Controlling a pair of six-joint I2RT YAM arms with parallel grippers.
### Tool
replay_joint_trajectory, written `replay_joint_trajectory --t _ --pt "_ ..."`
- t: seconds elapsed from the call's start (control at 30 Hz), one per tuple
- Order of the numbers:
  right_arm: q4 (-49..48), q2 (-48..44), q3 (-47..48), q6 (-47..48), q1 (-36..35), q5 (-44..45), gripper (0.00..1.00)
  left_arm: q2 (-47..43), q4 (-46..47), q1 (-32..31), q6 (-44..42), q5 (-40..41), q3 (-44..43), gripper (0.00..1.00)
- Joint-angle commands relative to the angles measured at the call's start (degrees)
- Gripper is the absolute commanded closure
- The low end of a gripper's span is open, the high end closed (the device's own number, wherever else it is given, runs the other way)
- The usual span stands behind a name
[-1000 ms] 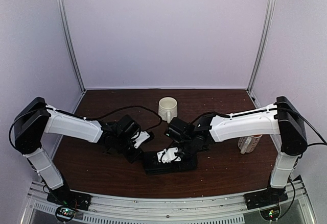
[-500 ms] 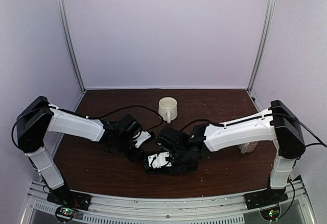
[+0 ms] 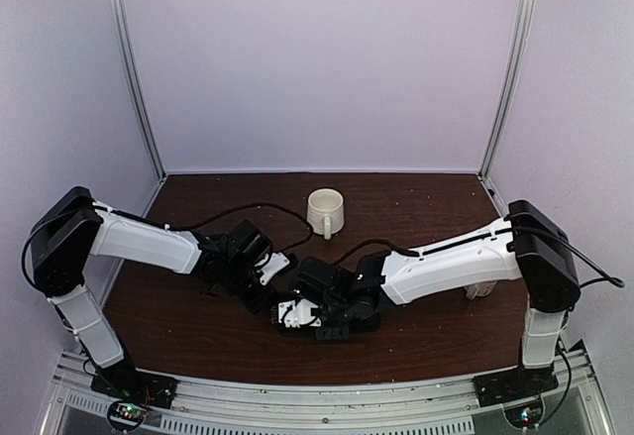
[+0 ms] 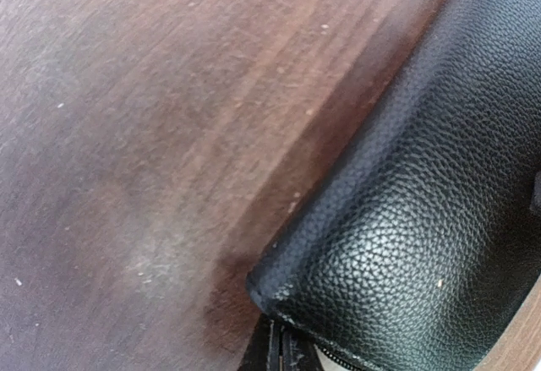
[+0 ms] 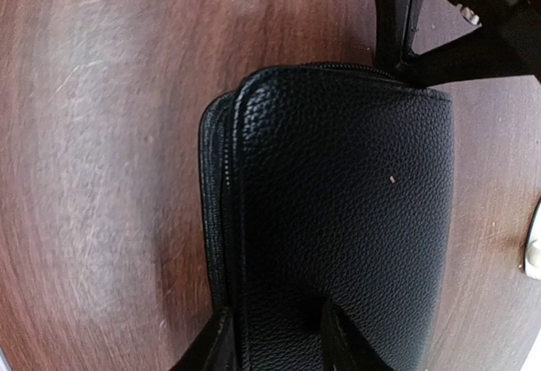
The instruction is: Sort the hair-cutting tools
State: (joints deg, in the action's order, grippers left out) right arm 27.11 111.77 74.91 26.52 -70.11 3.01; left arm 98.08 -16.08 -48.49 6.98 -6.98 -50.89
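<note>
Two end effectors meet at one black leather case (image 5: pixel 338 185). At the case's far corner, the left end effector (image 5: pixel 397 46) is pinched closed against the zip (image 5: pixel 338 67); what it pinches cannot be told. The right end effector (image 5: pixel 275 337) straddles the case's near edge, half-wide, with its grip unclear. To open the case cleanly, it should probably pin it flat on the counter (image 3: pixel 198 336). No scissors or clips show, so they are probably inside. Behind the case, a white mug (image 3: pixel 325 212) stands, its contents unreadable.
</note>
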Motion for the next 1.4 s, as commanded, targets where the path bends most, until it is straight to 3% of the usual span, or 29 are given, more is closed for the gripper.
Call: replay_joint_trajectory --t 0.0,0.17,0.4,0.67,0.87,1.03,1.17,1.37 --pt "-0.17 6.33 -0.39 -1.49 0.44 -1.12 0.62 -1.66 2.26 -0.21 0.58 -1.26 0.8 1.0" --pt "-0.35 9.06 0.28 -5.36 1.22 1.86 0.65 -3.07 2.32 -0.03 0.99 -0.82 1.43 1.0" --pt "2.63 13.18 4.32 -16.09 9.36 -3.9 0.76 -7.52 1.55 0.41 3.12 -0.88 6.34 1.0" --pt "3.52 14.91 5.45 -18.25 13.3 -5.3 0.77 -21.23 1.49 -0.47 10.57 -2.37 16.2 1.0" --pt "5.21 15.22 7.57 -18.46 13.12 -7.75 0.77 -16.39 1.64 -3.81 11.84 -4.29 13.25 1.0" --pt "6.97 11.11 6.87 -15.17 13.15 -15.3 0.74 -13.82 0.96 -3.83 12.39 1.06 11.01 1.0" --pt "8.04 2.79 3.69 -11.47 13.78 -20.26 0.67 -13.15 -1.13 -3.45 12.09 3.88 10.18 1.0" --pt "11.3 -5.71 2.94 -8.52 18.97 -26.69 0.61 -13.05 -1.24 -1.98 12.07 5.74 11.32 1.0"
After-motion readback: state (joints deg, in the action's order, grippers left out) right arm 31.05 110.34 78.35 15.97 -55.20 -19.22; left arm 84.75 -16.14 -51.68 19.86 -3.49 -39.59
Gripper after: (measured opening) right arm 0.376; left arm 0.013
